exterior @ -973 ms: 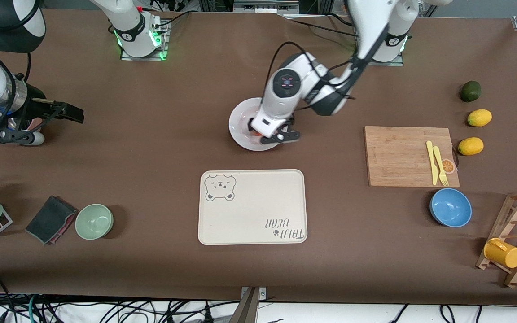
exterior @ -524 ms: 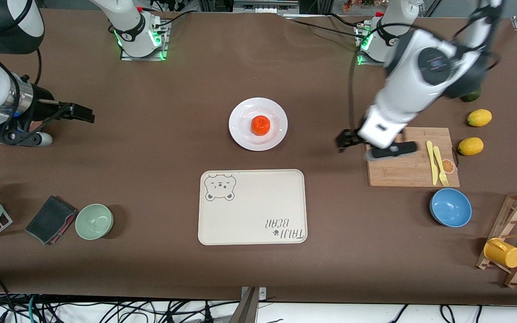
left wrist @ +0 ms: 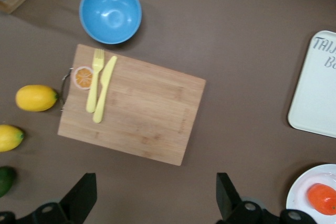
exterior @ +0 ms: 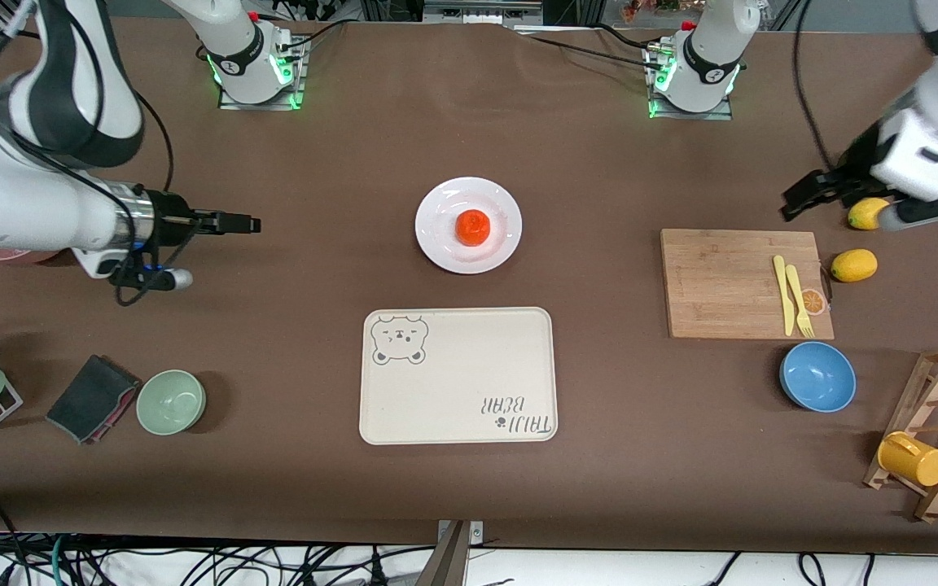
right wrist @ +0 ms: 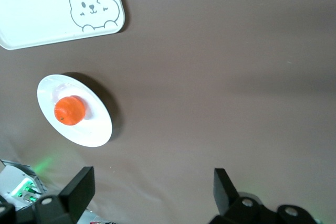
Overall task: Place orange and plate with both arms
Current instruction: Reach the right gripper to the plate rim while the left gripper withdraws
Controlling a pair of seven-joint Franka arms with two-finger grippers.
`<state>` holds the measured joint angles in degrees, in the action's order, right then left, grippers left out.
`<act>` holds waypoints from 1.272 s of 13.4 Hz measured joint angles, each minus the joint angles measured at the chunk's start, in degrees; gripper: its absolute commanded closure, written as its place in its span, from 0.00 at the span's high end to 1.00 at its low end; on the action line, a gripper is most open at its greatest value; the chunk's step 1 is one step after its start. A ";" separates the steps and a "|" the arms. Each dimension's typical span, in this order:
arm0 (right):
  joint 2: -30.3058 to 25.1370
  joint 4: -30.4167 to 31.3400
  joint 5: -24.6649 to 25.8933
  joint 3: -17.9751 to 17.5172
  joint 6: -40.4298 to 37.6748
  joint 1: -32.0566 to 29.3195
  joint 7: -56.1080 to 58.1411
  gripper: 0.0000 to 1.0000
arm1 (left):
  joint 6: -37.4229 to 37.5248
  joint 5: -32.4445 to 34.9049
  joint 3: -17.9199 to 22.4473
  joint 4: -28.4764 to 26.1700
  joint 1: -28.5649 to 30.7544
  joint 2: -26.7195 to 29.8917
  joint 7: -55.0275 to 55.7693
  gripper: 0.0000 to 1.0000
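**With the orange on the plate, the plate is next**

While the orange (exterior: 473, 227) sits in the middle of the white plate (exterior: 436, 244), neither gripper is touching anything. The plate rests on the bare table, farther from the front camera than the cream bear-print tray (exterior: 458, 376) and just clear of that tray's edge.

The left gripper (exterior: 876, 205) hangs in the air over the lemons (exterior: 854, 265) at the left arm's end of the table, well apart from the plate. Its fingers are spread wide and empty, as the left wrist view shows, with the cutting board (left wrist: 131, 103) and blue bowl (left wrist: 110, 11) spread out under it.

The right gripper (exterior: 229, 222) is over bare table toward the right arm's end, pointing toward the plate. Its fingers are also spread and hold nothing; the right wrist view shows the plate and orange some way off.

Judging by this layout, the fruit step looks finished and the plate step is in hand. Where the plate should end up is not stated; the tray beside it seems the likely spot.

The next move probably calls for the right gripper to travel to the plate, drop low, and pinch its thin rim. The lift should stay level and slow, since the orange is round and could roll off a tilted plate.
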<state>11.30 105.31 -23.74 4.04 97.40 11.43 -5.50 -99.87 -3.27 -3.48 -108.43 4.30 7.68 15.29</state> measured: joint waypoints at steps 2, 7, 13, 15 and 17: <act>-2.78 9.21 -3.33 -2.61 8.83 0.01 2.36 1.00 | 0.59 0.00 0.35 0.02 -0.11 0.21 -0.22 1.00; -7.65 28.23 -12.38 -12.72 29.99 0.11 3.92 1.00 | 1.42 0.00 -0.42 0.02 -0.29 -0.57 -0.17 1.00; -2.96 32.69 -34.40 -20.13 40.13 0.08 16.28 1.00 | 3.19 -0.02 -0.42 0.02 -0.28 -0.86 -0.13 1.00; 1.50 32.64 -42.35 -23.60 45.66 0.10 22.33 1.00 | 3.21 -0.02 -0.42 0.03 -0.28 -0.87 -0.12 1.00; 5.61 31.73 -49.20 -26.35 49.27 0.24 28.25 1.00 | 3.25 -0.03 -0.43 0.03 -0.29 -0.87 -0.12 1.00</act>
<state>16.91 137.04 -72.95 -22.31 146.67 11.67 22.75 -96.62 -3.29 -3.91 -108.40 4.01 6.82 15.17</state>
